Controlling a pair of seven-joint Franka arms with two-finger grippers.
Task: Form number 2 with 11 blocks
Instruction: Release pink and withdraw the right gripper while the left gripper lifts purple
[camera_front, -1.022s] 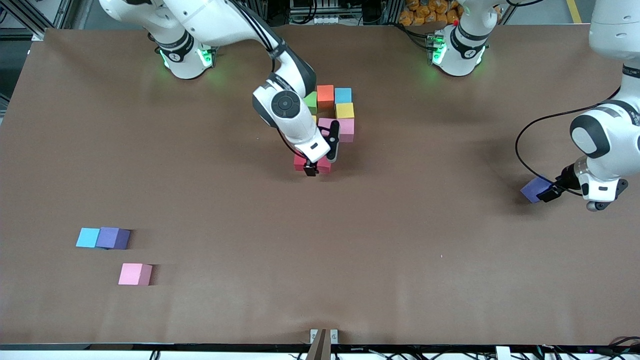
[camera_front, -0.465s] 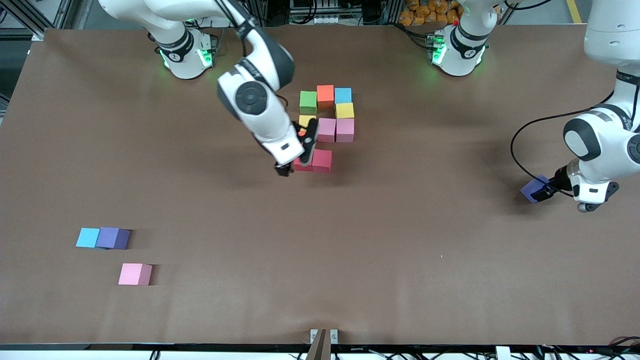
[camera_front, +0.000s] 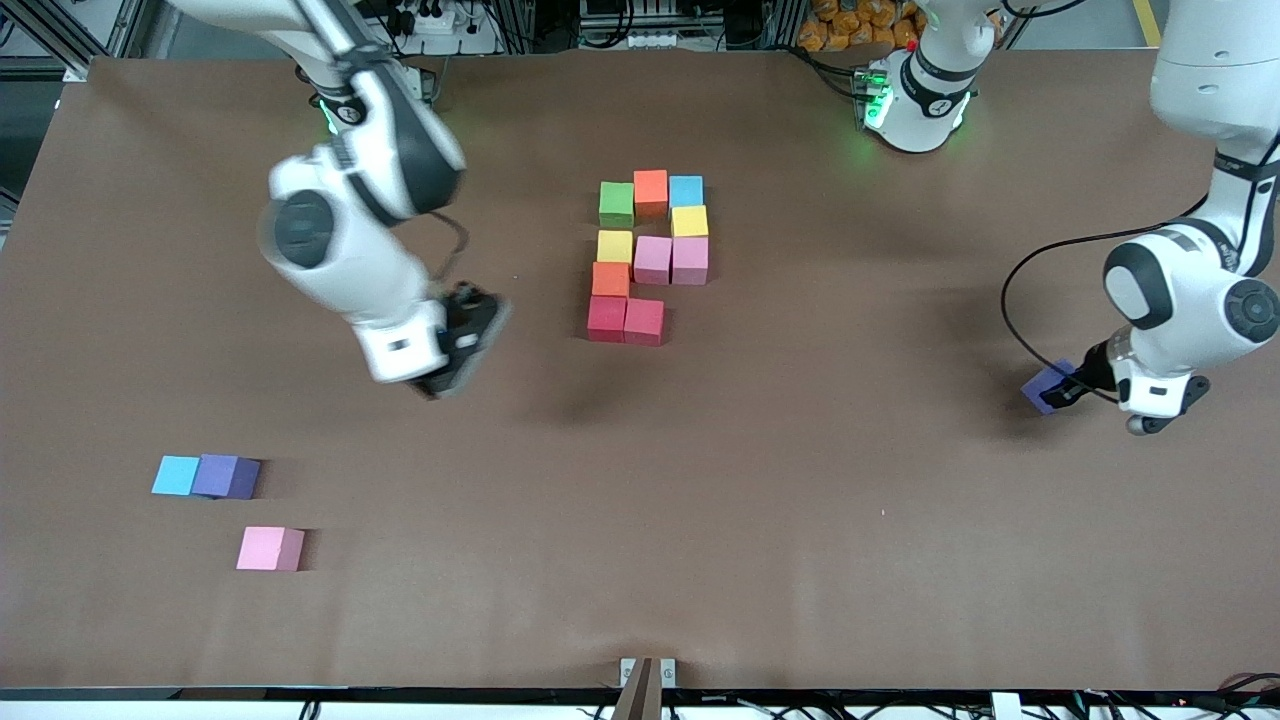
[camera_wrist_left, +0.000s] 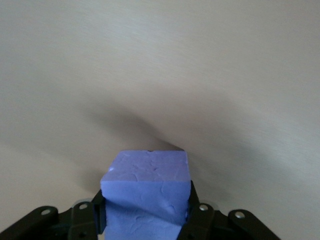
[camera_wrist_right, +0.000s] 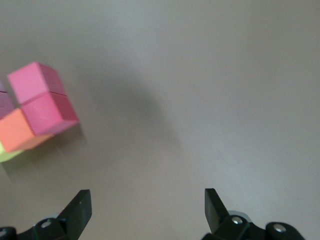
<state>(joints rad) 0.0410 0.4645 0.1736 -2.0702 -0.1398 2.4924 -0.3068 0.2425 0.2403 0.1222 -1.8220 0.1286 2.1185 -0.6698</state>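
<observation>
1. Swung away from number 2 (camera_front: 648, 260) since earlier: right gripper (camera_front: 462, 345), fingers apart, empty, over bare table (camera_front: 800, 500).
2. Clamped on purple block (camera_front: 1045, 386) at left arm's end: left gripper (camera_front: 1070, 383), likely fetching the last piece.

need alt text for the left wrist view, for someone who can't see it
The left gripper is shut on a purple block, a finger pressed to each side. Past the block, only bare brown table shows, with the block's shadow on it.
</observation>
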